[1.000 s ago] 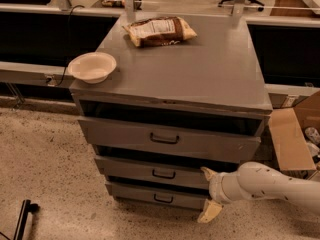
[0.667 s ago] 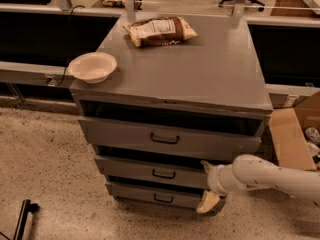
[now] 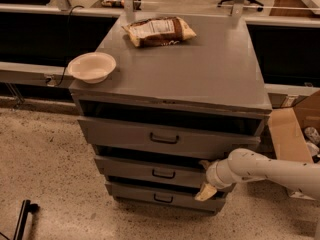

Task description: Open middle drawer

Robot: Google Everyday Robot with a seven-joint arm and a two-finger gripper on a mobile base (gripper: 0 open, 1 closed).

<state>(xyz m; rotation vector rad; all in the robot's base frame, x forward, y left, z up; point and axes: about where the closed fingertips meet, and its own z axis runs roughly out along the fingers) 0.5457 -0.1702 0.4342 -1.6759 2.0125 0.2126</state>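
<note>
Camera view shows the grey cabinet [image 3: 200, 69] in the centre of the frame, with three drawers one under the other. The middle drawer [image 3: 130, 169] sits in the lower centre, between the taller top drawer [image 3: 120, 133] and the narrow bottom drawer [image 3: 135, 193], and its small black handle [image 3: 163, 173] is free. The gripper [image 3: 205, 178] comes in from the lower right of the frame on the white arm [image 3: 265, 170]. It is now at the right end of the middle drawer's front, well to the right of the handle. Compared with one second ago, the gripper has moved a little to the left and a little down, closer to this front. The drawer itself has not moved; the dark gap above it looks the same. The gripper is open, its two fingers [image 3: 206, 192] spread apart, one high and one low, and I cannot tell if they touch the metal. I judge that the approach is almost finished but the pulling is not yet begun. On the top of the cabinet, a white bowl [image 3: 92, 66] stands at the left edge and a snack bag [image 3: 159, 31] lies at the back
</note>
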